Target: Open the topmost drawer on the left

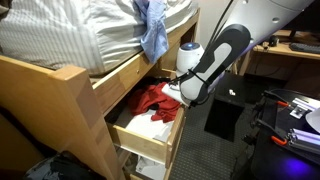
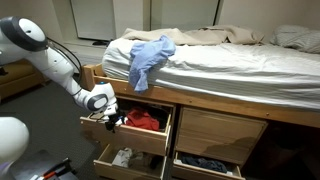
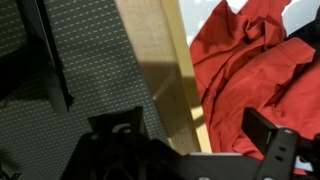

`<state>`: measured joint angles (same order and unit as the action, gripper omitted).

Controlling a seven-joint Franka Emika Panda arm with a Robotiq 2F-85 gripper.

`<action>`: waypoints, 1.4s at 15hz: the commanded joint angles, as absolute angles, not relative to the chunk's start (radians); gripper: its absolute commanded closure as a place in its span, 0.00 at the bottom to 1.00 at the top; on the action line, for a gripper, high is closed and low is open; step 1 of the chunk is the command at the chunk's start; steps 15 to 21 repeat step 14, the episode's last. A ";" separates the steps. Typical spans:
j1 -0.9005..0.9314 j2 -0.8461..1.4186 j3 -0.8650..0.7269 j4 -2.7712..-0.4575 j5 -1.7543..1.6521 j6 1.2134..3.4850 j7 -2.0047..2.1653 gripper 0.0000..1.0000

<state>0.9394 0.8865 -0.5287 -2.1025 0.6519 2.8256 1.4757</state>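
A wooden bed (image 2: pixel 220 95) with drawers built under the mattress. The top left drawer (image 1: pixel 145 138) stands pulled well out from the frame, and a crumpled red cloth (image 1: pixel 152 98) fills it along with some pale fabric. In both exterior views a white and black robot arm (image 2: pixel 55 60) reaches down to the drawer's front edge, near the front corner farthest from the middle of the bed. The wrist view looks straight down on the fingers (image 3: pixel 115 128): they are spread wide, released, with one over the grey carpet (image 3: pixel 70 70) outside the drawer and the other over the red cloth inside, so the wooden front board (image 3: pixel 160 50) runs between them. Whether either finger touches the board cannot be told. A blue garment (image 2: pixel 150 55) hangs over the edge of the mattress above the drawer. Below, the lower left drawer (image 2: pixel 128 170) is also pulled out, with small things in it too blurred to name
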 commanded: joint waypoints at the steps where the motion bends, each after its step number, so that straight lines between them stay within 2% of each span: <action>1: 1.051 0.699 -0.598 -2.285 0.476 2.860 1.687 0.00; 6: 1.412 0.650 -0.941 -2.402 0.299 2.841 2.119 0.00; 11: 1.814 0.740 -1.324 -2.496 0.094 2.885 2.410 0.00; 12: 1.688 0.694 -1.215 -2.438 0.134 2.846 2.341 0.00; 14: 1.796 0.713 -1.306 -2.467 0.130 2.846 2.365 0.00; 21: 1.796 0.713 -1.306 -2.467 0.130 2.846 2.365 0.00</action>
